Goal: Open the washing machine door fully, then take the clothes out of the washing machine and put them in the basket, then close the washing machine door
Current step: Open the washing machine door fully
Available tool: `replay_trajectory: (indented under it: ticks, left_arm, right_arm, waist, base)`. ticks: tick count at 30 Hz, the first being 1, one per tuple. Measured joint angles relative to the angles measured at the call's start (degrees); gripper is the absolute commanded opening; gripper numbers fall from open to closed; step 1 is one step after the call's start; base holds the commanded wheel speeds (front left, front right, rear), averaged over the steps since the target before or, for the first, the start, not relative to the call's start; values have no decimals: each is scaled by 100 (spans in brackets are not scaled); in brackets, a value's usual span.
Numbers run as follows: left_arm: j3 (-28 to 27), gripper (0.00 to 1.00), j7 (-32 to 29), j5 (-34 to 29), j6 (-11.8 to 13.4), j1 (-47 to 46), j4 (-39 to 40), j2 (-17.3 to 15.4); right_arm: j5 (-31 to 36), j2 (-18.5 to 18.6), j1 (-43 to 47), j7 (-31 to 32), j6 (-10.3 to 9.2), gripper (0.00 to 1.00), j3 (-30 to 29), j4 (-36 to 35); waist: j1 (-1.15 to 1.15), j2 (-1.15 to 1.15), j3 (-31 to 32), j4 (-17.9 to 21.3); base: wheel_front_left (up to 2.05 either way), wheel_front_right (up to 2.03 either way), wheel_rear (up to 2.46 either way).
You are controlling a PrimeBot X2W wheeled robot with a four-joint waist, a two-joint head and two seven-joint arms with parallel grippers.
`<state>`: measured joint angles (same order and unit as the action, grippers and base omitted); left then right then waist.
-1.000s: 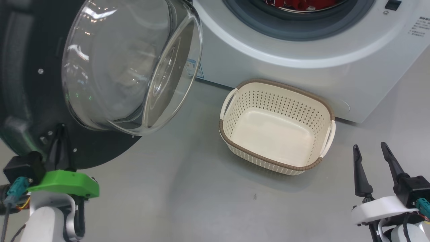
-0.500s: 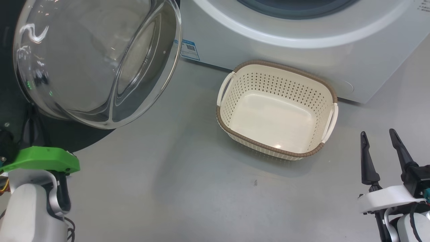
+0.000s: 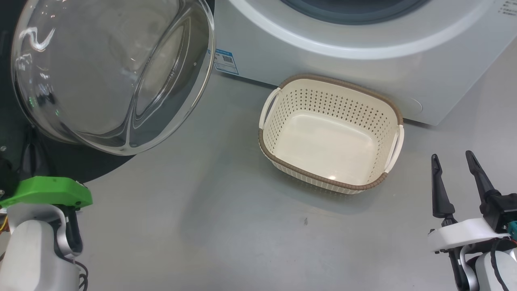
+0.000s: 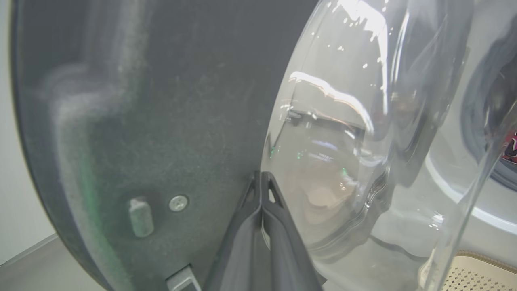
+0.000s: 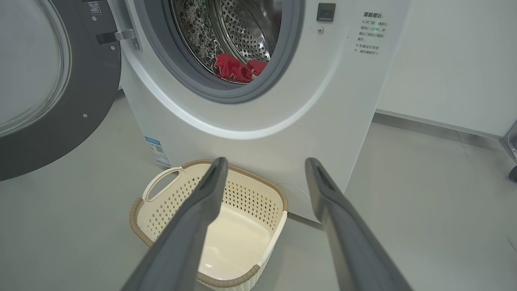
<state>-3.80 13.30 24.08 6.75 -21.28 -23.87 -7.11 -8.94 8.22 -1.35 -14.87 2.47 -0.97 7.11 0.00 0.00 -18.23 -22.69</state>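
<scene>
The washing machine door [image 3: 109, 72] stands swung open at the upper left, glass bowl bulging out of its black rim. My left gripper [image 3: 31, 141] is shut and empty, its tips [image 4: 261, 174] at the door's [image 4: 161, 121] dark inner face beside the glass. The washing machine [image 3: 323, 60] is white, and the right wrist view shows red clothes [image 5: 238, 68] lying in its drum [image 5: 250, 117]. The cream basket [image 3: 323, 180] sits empty on the floor before the machine. My right gripper [image 3: 451, 157] hangs open to the right of the basket, its fingers [image 5: 265, 161] pointing forward past it [image 5: 161, 214].
Grey floor spreads around the basket. A blue label sticker [image 3: 223, 60] marks the machine's lower left corner. A white wall [image 5: 444, 60] with a baseboard runs to the right of the machine, and a dark object [image 5: 513, 171] shows at the far right edge.
The head camera has shifted. Relative to the basket, the door and my left gripper have moved left, so the door stands wider. The right gripper stays open.
</scene>
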Motion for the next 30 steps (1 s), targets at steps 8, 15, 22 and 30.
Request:
replay_trajectory:
  ticks: [8, 15, 22, 30]
  left_arm:
    - [19, 0, 97, -171, 0, 216, 261, 34]
    - [263, 0, 114, -422, -32, 641, 692, 180]
    - [531, 0, 114, -564, -178, 1005, 1224, 279]
    - [995, 0, 114, -627, -423, 1434, 1529, 319]
  right_arm:
    - [0, -90, -53, 0, 20, 100, 36, 57]
    - [0, -147, -51, 0, 42, 100, 57, 77]
    - [3, -245, -53, 0, 47, 100, 168, 121]
    - [3, -314, -53, 0, 49, 100, 266, 135]
  waist:
    - [0, 0, 160, 76]
    - [0, 0, 299, 166]
    - [0, 0, 436, 305]
    - [0, 0, 600, 590]
  base:
    - [0, 0, 0]
    - [0, 0, 0]
    - [0, 0, 0]
    - [0, 0, 0]
